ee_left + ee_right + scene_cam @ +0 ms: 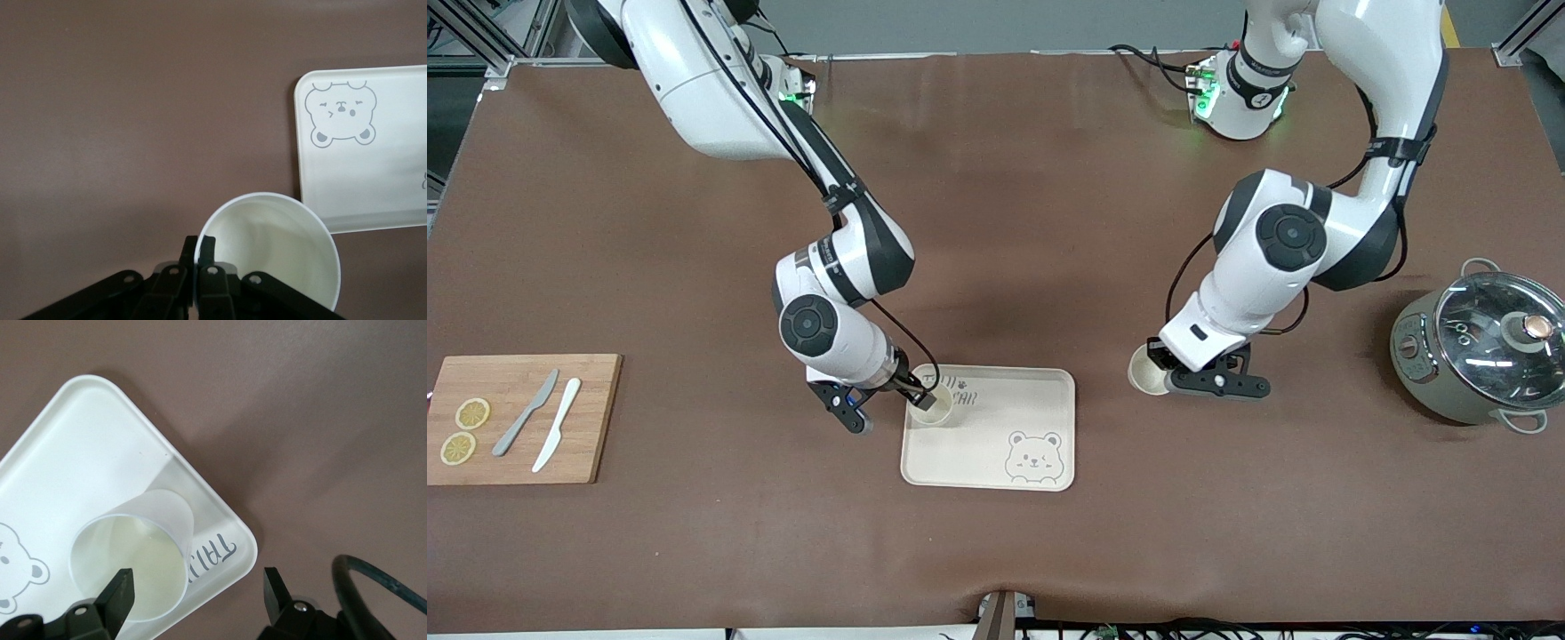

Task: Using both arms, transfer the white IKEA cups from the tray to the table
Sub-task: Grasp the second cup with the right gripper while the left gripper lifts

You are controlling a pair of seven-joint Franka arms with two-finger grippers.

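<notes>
The surface (996,222), a broad brown mat, is carrying everything and giving both arms room to work from their own ends; the tray (1040,400) is sitting near the middle, nearer the front camera than the arm bases, so either arm can reach it.

The left arm is reaching down over the bare mat just beside the tray, toward its own end of the surface; the left tool (1169,378) is pinched together on the wall of one cup (1149,372), one finger inside the rim and one outside, as the left wrist view shows (200,263); this rim grip suits a thin, handleless tumbler, and the cup (270,250) is already clear of the tray (373,167), so I judge it is about to be set down on the mat.

The right arm is leaning in over the tray's corner by the lettering; the right tool (885,404) is standing apart, fingers (120,593) wide, one of them hanging over the mouth of the second cup (133,567); that cup (932,407) is resting upright on the tray (87,447), not gripped yet; the spread looks meant for closing on its wall.

Off to the ends, a wooden cutting board (520,418) with two knives and lemon slices, and a lidded pot (1476,351), are lying well apart from the work.
</notes>
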